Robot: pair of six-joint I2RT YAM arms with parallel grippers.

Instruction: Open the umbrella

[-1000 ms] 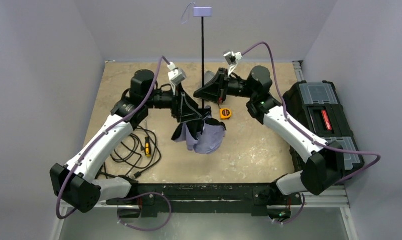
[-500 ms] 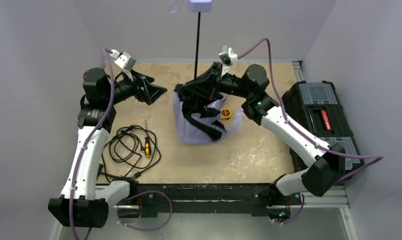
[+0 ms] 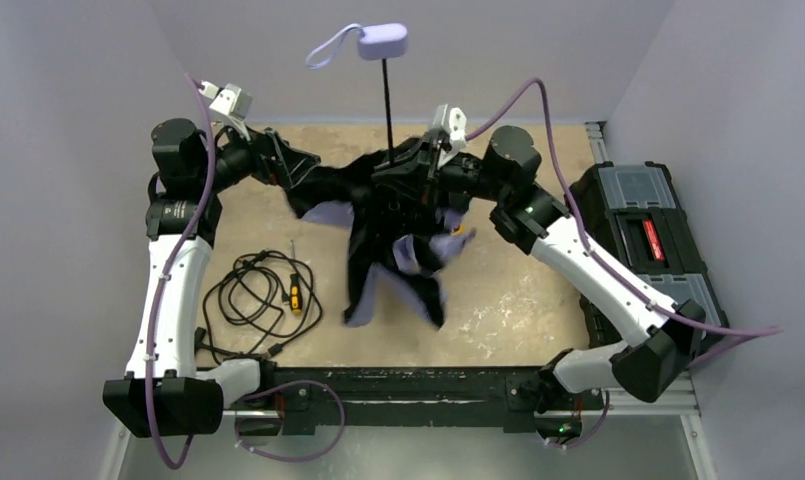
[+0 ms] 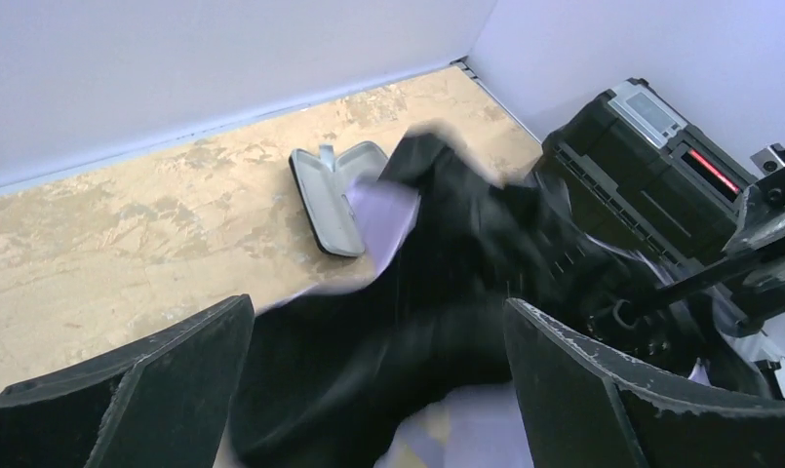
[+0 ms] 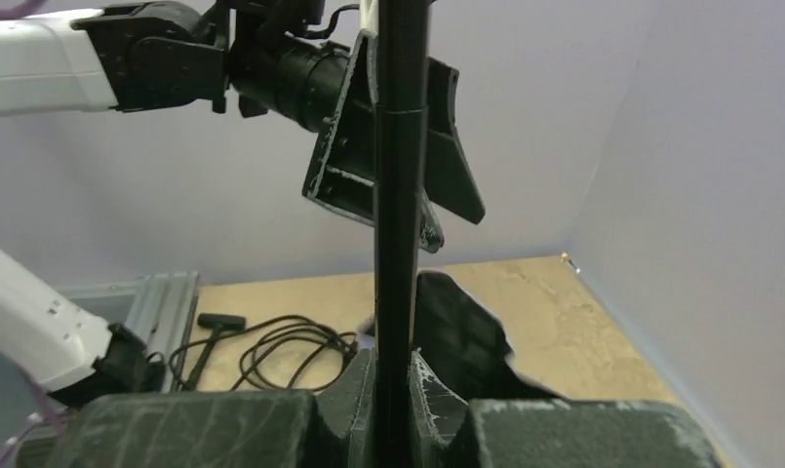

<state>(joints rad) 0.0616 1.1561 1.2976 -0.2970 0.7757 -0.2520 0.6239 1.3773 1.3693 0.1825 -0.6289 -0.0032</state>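
Umbrella (image 3: 390, 225) looked light: canopy (image 4: 447, 263) soft, floppy, blurred, probably half-spread; shaft (image 5: 400, 195) thin, stiff, best hold. Right gripper (image 5: 393, 385) clamped shaft; left gripper (image 4: 376, 310) spread wide, empty.

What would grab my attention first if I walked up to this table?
Mid-table, a floppy umbrella is held upside down: its lavender handle sticks up high on a thin black shaft, while the black-and-lavender canopy hangs loose below, not spread. The right gripper is clamped on that shaft, and the left gripper faces the fabric with jaws wide apart.
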